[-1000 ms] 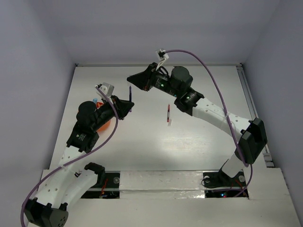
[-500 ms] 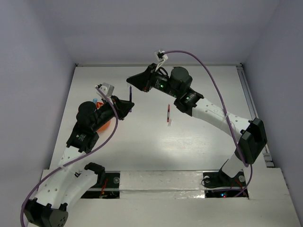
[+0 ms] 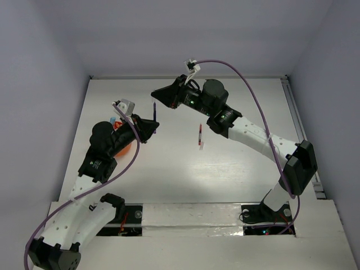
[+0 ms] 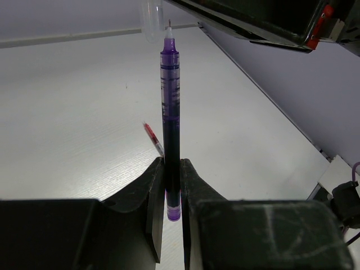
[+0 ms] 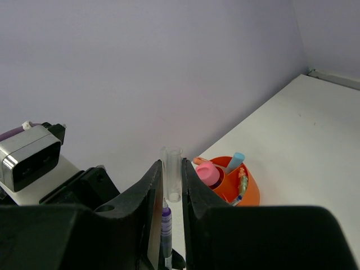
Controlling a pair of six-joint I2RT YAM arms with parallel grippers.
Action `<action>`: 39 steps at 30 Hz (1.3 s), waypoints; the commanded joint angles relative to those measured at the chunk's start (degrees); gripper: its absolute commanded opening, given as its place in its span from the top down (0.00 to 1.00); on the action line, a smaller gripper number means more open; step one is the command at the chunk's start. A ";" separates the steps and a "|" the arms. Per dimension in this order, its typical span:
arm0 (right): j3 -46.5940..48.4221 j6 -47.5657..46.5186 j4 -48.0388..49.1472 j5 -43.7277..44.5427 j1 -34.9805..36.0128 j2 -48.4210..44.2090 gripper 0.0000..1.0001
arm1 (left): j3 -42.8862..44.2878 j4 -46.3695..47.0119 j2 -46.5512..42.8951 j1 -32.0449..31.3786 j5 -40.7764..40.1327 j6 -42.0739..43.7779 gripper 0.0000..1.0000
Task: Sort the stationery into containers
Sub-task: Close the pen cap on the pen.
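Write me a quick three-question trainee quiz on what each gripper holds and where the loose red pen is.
1. True or false: the left gripper is shut on a slim translucent purple pen.
2. The right gripper holds: A) a small clear plastic cap, B) a ruler, C) nothing.
3. Where is the slim red pen?
Key: 1 true; 2 A; 3 lying on the white table, apart from both grippers.
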 commanded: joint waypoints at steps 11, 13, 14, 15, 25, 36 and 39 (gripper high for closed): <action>3.73 -1.99 0.87 0.77 0.54 -2.74 1.00 | -0.42 2.62 0.12 0.38 1.54 -0.01 1.00; 3.81 -2.17 0.69 0.77 0.54 -2.83 1.00 | -0.42 2.71 0.12 0.38 1.46 -0.01 1.00; 3.82 -2.17 0.69 0.77 0.54 -2.92 1.00 | -0.51 2.71 0.12 0.38 1.46 -0.01 1.00; 3.82 -2.26 0.69 0.85 0.54 -2.92 1.00 | -0.42 2.71 0.12 0.38 1.46 -0.01 1.00; 2.32 -2.35 0.78 1.73 0.54 -3.71 1.00 | -0.60 2.89 -0.75 0.38 0.75 0.08 1.00; 1.09 -1.73 0.78 0.85 0.54 -2.84 1.00 | -0.51 3.33 -0.76 0.38 1.02 -0.10 1.00; 1.00 -1.73 0.78 0.85 0.54 -2.57 1.00 | -0.51 3.41 -0.84 0.38 1.10 -0.10 1.00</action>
